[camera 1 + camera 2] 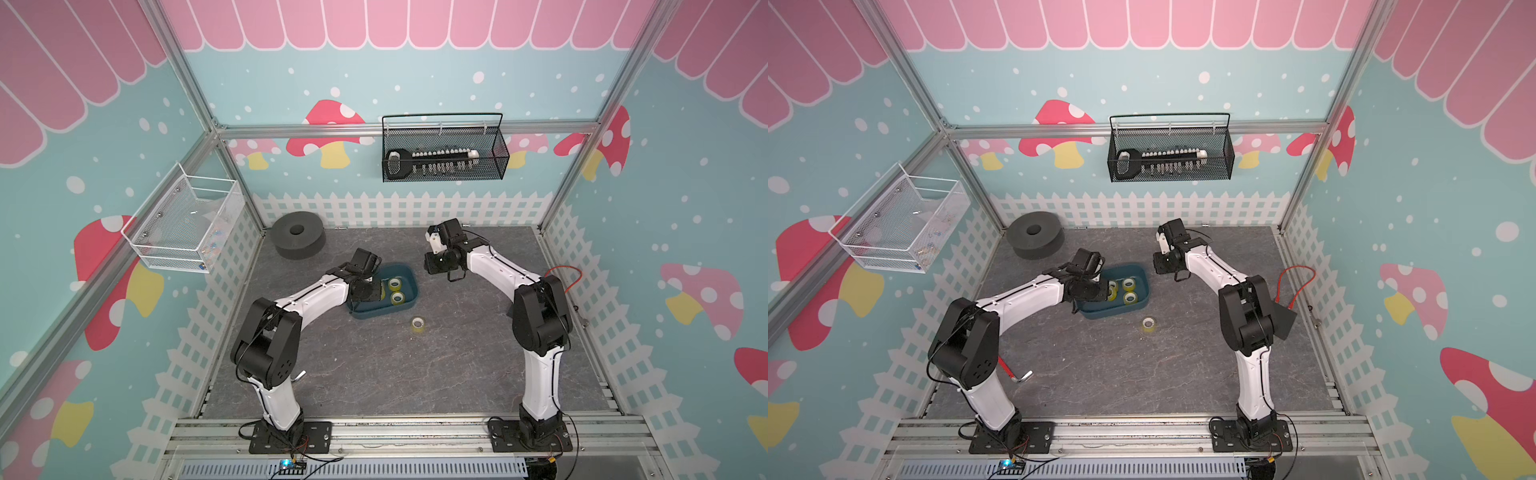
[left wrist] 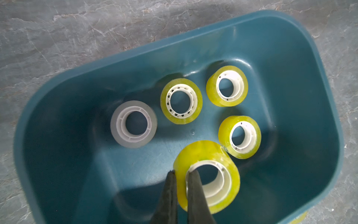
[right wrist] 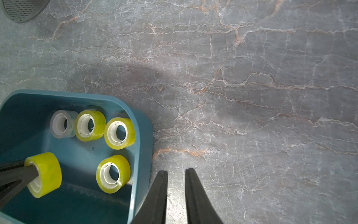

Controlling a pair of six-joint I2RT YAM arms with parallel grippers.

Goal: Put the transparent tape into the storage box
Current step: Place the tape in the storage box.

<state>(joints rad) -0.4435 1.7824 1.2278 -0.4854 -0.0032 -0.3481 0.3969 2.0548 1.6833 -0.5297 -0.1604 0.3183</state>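
Four rolls (image 2: 181, 100) lay in the box (image 2: 290, 58), the left gripper (image 2: 181, 171) pinched a fifth roll (image 2: 205, 153) over its floor, the right gripper (image 3: 176, 171) hung parted and empty, and a sixth roll (image 1: 418, 324) lay outside on the table (image 1: 374, 374).

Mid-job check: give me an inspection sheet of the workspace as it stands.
Surface: grey marbled table, one tape roll lying outside the box.
Job's things: storage box holds four rolls, cores up; a fifth roll hangs over it.
Clutter: foam ring; red-handled tool.
End effectors: left end effector shut on the fifth roll's wall; right end effector open, empty.
Cables: red cable looped on table.
Surroundings: black wire basket, white mesh basket on walls.
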